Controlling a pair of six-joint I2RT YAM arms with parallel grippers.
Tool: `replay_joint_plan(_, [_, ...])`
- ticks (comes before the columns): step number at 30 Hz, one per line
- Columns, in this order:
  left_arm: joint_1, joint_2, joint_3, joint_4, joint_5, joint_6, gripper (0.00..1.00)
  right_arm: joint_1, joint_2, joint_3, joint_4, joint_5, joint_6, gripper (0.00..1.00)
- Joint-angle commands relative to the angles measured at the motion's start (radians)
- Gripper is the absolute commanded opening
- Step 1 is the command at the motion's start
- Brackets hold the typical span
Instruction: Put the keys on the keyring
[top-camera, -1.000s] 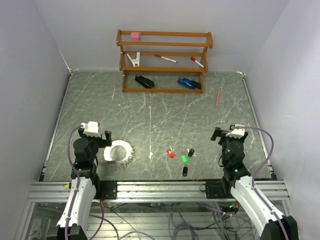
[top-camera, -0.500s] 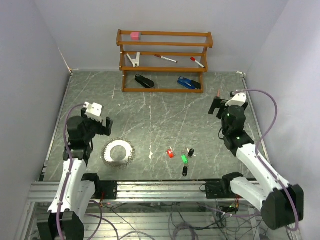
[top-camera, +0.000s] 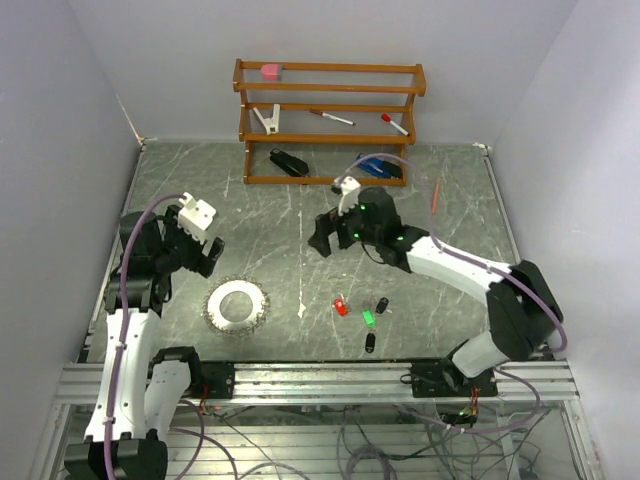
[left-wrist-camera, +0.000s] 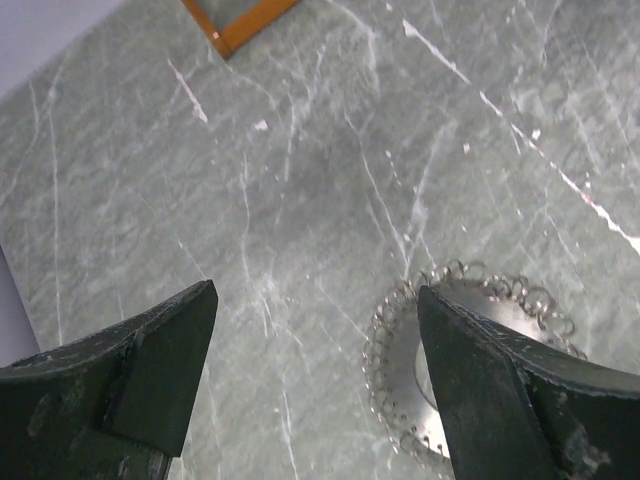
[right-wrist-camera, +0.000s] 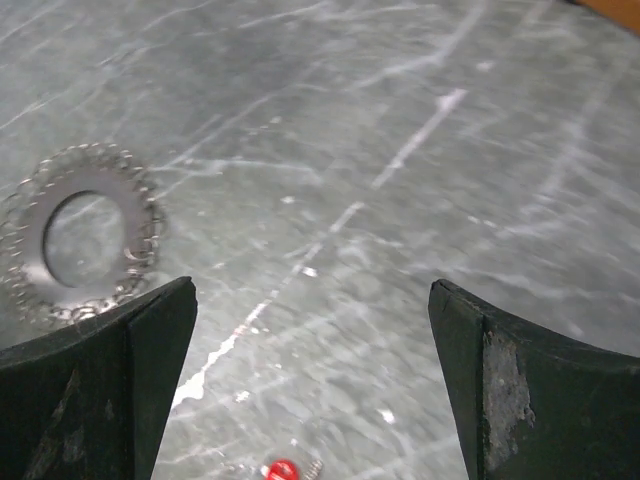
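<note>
The keyring (top-camera: 238, 306), a silvery ring with a jagged rim, lies flat on the table at the near left. It also shows in the left wrist view (left-wrist-camera: 400, 370) and the right wrist view (right-wrist-camera: 100, 185). The keys lie near the middle front: red (top-camera: 341, 307), green (top-camera: 368, 318) and two black (top-camera: 382, 305) (top-camera: 370, 342). Only the red head (right-wrist-camera: 281, 469) shows in the right wrist view. My left gripper (top-camera: 206, 260) (left-wrist-camera: 315, 290) hangs open, up and left of the keyring. My right gripper (top-camera: 321, 243) (right-wrist-camera: 311, 287) hangs open over the table's middle, behind the keys.
A wooden rack (top-camera: 330, 125) stands at the back with a pink eraser, markers and a white clip on its shelves. A black stapler (top-camera: 288, 162) and a blue one (top-camera: 378, 166) lie at its foot. A red pencil (top-camera: 436, 195) lies at the back right.
My right arm has swung from the near right across to the table's middle, behind the keys. My left arm has risen and drawn back from beside the keyring. Both grippers stay open.
</note>
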Motion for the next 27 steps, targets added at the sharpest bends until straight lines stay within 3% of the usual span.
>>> replay_joint_plan(1, [0.009, -0.041, 0.017, -0.138, -0.018, 0.046, 0.91, 0.069, 0.139, 0.075, 0.084, -0.22, -0.022, 0.98])
replay_joint_plan(7, [0.009, -0.066, 0.007, -0.133, -0.085, 0.019, 0.92, 0.169, 0.412, 0.268, 0.105, -0.292, -0.025, 0.8])
replay_joint_plan(13, [0.009, -0.061, 0.026, -0.16, -0.115, 0.033, 0.91, 0.249, 0.622, 0.489, 0.02, -0.281, -0.067, 0.72])
replay_joint_plan(22, [0.01, -0.101, 0.011, -0.151, -0.15, 0.038, 0.91, 0.271, 0.659, 0.503, 0.025, -0.348, -0.125, 0.58])
replay_joint_plan(27, [0.01, -0.107, 0.003, -0.134, -0.157, 0.032, 0.91, 0.278, 0.672, 0.481, 0.033, -0.368, -0.134, 0.56])
